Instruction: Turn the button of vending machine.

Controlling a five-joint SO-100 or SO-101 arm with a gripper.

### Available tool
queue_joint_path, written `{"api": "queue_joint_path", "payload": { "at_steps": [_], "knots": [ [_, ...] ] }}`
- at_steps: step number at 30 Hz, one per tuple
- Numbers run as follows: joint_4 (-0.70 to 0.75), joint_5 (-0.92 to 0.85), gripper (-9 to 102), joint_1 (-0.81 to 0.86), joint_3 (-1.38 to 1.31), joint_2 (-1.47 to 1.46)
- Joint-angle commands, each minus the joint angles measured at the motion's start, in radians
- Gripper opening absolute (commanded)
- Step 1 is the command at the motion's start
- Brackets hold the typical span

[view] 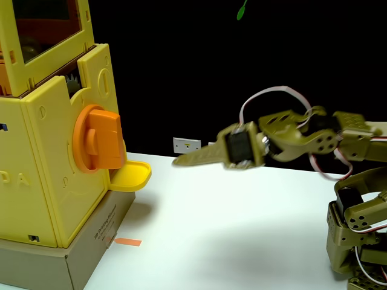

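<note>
The vending machine (54, 163) is a big yellow plastic box at the left of the fixed view, with an orange-tinted window at the top and a grey cardboard base. Its button (100, 139) is a large orange knob on the side facing right, its thick bar standing nearly upright. My olive-green gripper (181, 161) hovers above the table to the right of the button, pointing left at it across a clear gap. The fingers are slightly open with nothing between them.
A yellow rounded tray (130, 175) juts out below the button. An orange tape strip (127, 242) lies on the white table (230, 229) by the base. The arm's base (357, 241) stands at the right edge. A white wall socket (186, 145) sits behind.
</note>
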Motion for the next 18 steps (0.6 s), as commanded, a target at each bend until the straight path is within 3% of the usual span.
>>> {"api": "queue_joint_path", "payload": {
  "at_steps": [1,5,12,18],
  "knots": [
    [-0.163,-0.104,13,-0.006,0.069,-0.012],
    [-0.373,-0.227,14,-0.014,0.176,-0.015],
    [-0.997,-0.334,20,-0.017,0.353,-0.204],
    [-1.132,-0.365,20,0.012,0.291,-0.331]
  ]
}}
